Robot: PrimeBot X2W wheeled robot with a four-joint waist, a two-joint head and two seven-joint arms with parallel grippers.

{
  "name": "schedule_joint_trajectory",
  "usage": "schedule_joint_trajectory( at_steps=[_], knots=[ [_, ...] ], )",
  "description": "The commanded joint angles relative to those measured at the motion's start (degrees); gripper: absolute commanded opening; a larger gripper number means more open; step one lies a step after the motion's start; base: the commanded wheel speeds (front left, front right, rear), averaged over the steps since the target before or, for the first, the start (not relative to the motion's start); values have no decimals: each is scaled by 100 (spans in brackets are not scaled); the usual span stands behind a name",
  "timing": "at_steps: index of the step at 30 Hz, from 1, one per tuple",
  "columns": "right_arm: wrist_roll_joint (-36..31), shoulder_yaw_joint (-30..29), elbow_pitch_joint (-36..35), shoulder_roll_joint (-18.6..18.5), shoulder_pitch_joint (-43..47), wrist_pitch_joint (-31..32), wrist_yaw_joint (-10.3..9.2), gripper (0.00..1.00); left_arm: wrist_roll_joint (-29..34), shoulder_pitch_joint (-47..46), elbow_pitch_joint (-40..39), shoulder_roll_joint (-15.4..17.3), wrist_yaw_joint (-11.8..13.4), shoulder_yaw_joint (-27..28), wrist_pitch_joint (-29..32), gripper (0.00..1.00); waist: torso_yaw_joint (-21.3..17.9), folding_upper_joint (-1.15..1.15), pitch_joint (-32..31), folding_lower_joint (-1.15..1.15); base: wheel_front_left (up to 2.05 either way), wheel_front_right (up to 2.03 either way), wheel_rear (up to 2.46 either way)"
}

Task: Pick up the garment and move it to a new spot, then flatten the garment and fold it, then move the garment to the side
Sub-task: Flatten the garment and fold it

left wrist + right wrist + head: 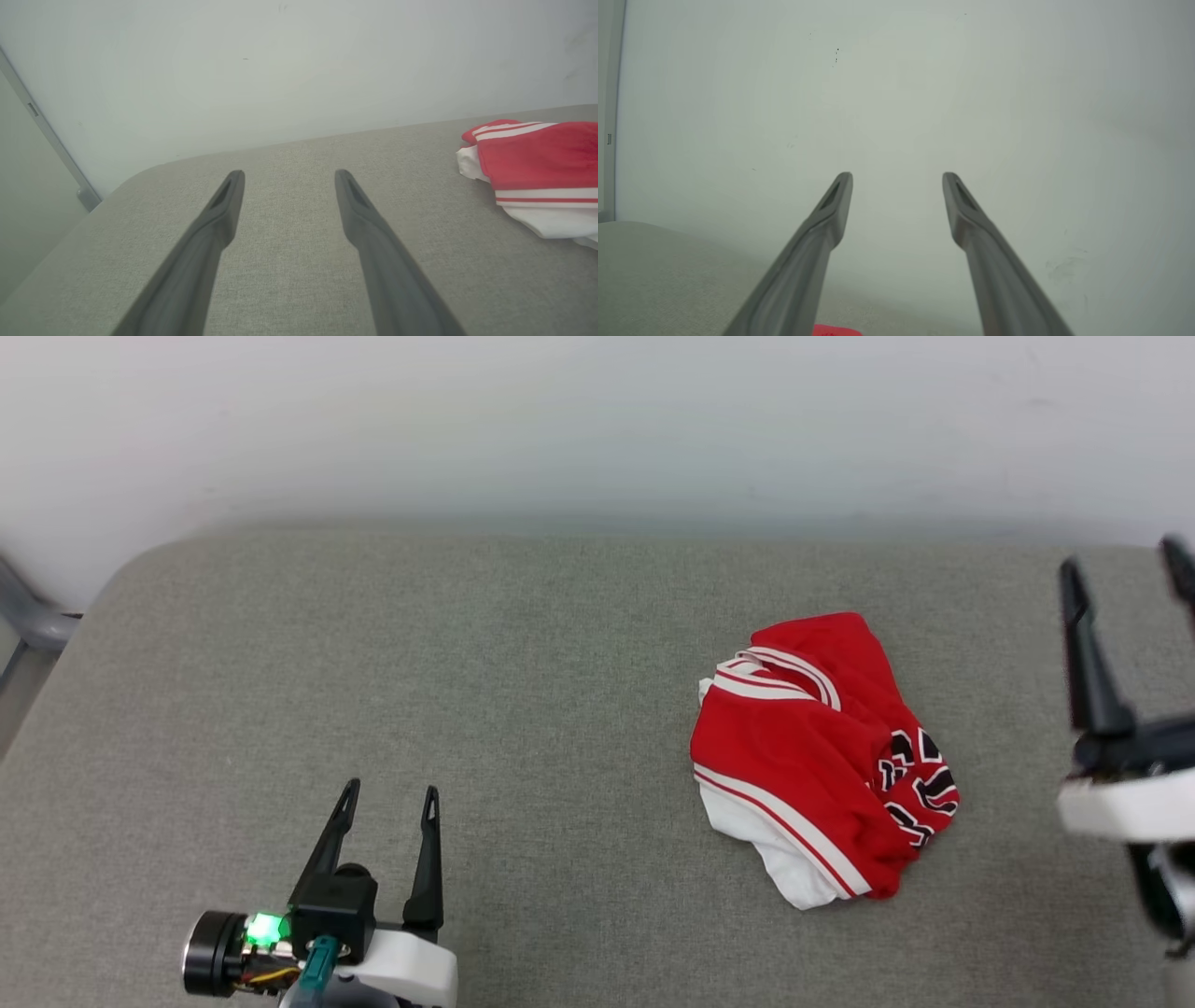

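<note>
Forward, left gripper [392, 788], right gripper [1119, 553], fingers [427, 859] spread

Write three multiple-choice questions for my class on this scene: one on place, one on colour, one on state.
1. Where does the crumpled red jersey shirt lie on the grey fabric surface? A left half; B right half; C hanging off the edge.
2. What colour is its lettering? A black; B blue; C green.
3. How does the left gripper stand? A shut on the shirt; B shut, empty; C open, empty.
Answers: B, it lies nearer the right gripper; A, black with white outlines; C, fingers apart over bare fabric.
</note>
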Motion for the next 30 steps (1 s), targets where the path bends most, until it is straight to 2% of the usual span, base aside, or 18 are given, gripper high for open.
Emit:
schedule_joint_trajectory(
  at_steps=[1, 5, 9, 12, 18, 23, 27, 30],
  knots=[
    [11, 16, 29, -60, -124, -14, -6, 100, 36, -95, -32, -33, -35, 11, -15, 100, 24, 0, 66, 0, 0, 0, 0],
    [222, 365, 454, -645, -830, -13, -6, 100, 57, -193, -118, -85, -20, 51, -15, 100, 57, 0, 255, 0, 0, 0, 0],
    [644, 1057, 1170, -1247, -1431, 178, -6, 100, 90, -273, -221, -142, -30, 41, -15, 100, 100, 0, 442, 0, 0, 0, 0],
    [1262, 1856, 1569, -1726, -1839, 993, -6, 100, 104, -349, -312, -181, -43, 33, -15, 100, 152, 0, 599, 0, 0, 0, 0],
    [2555, 3388, 1830, -2666, -2477, 2981, -6, 100, 146, -563, -503, -242, -38, 35, -15, 100, 281, 0, 946, 0, 0, 0, 0],
    [3327, 4163, 2000, -2991, -2814, 4342, -7, 100, 142, -762, -628, -296, -48, -36, -15, 100, 431, 0, 1277, 0, 0, 0, 0],
    [3566, 4541, 2235, -2952, -2979, 4795, -6, 100, 120, -884, -656, -348, -68, -93, -15, 100, 568, 0, 1529, 0, 0, 0, 0],
    [3579, 4791, 2499, -2879, -3038, 4889, -6, 100, 112, -954, -646, -381, -67, -120, -15, 100, 674, 0, 1658, 0, 0, 0, 0]
  ],
)
